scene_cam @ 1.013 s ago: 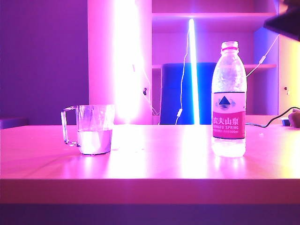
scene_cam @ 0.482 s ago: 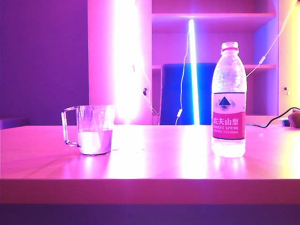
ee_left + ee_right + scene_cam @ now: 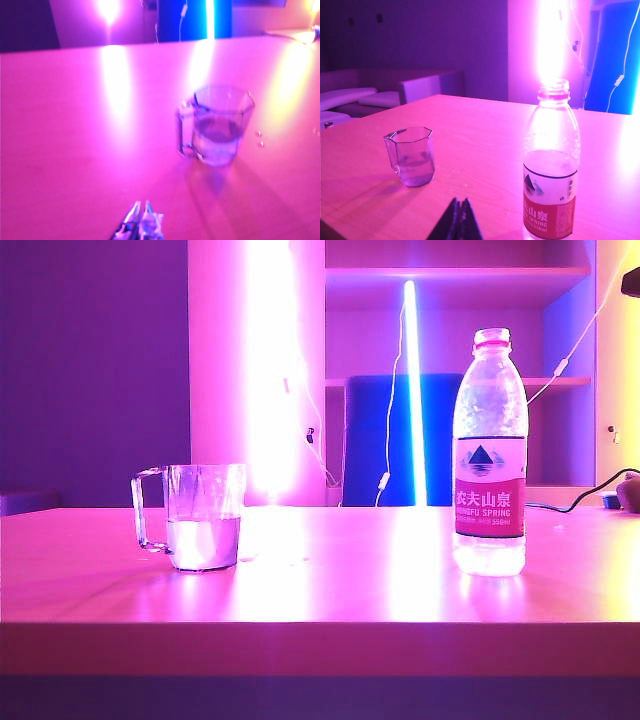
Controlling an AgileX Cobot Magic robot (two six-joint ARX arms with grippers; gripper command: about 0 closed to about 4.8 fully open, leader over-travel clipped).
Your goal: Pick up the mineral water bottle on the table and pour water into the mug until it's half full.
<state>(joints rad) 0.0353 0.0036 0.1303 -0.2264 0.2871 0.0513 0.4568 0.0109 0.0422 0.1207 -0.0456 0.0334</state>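
Observation:
The mineral water bottle point(image 3: 489, 455) stands upright and uncapped on the right of the table, red label facing forward. The clear faceted mug point(image 3: 205, 517) stands on the left, handle pointing left, with water point(image 3: 203, 542) about halfway up. Neither gripper touches anything. In the left wrist view my left gripper point(image 3: 141, 206) is shut and empty, well back from the mug point(image 3: 220, 125). In the right wrist view my right gripper point(image 3: 460, 201) is shut and empty, short of the bottle point(image 3: 551, 165), with the mug point(image 3: 412, 155) further off to the other side.
A few water drops point(image 3: 260, 139) lie on the table beside the mug. A cable and a small object point(image 3: 628, 490) sit at the table's far right. Behind the table are a blue chair point(image 3: 385, 440) and shelves. A dark arm part point(image 3: 632, 280) shows at the upper right.
The dark arm part at the upper right edge has drawn back, and only a small corner shows now. Mug and bottle have stayed where they were.

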